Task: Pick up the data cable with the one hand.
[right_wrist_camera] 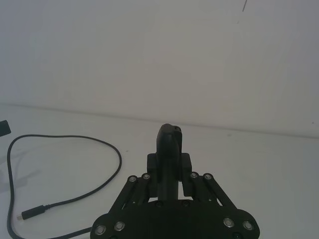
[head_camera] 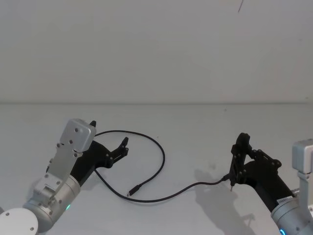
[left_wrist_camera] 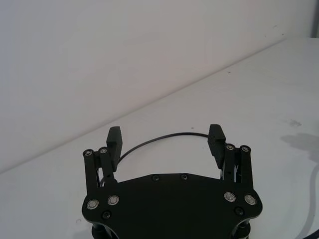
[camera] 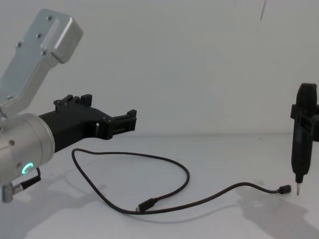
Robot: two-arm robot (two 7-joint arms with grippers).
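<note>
Nearest us, the left gripper [head_camera: 110, 134] hangs above the table [head_camera: 195, 122], its fingers [left_wrist_camera: 216, 140] spread wide with nothing held. On our right, the right gripper [head_camera: 238, 159] is clamped on a pen tool [camera: 304, 134] held tip down, so we judge the left one the free hand for this job. The cable [head_camera: 163, 155] lies flat on the table between the arms. Its near run sweeps from under the left arm across to the right plug [head_camera: 226, 178] beside the tool's tip. The mid plug [head_camera: 130, 194] rests mid-table, and the far loop arcs out beneath and just ahead of the left fingers. In the left wrist view that arc runs from one finger toward the other, along the closing line and not across it. We judge the grasp needs a wrist turn first, then a straight drop.
</note>
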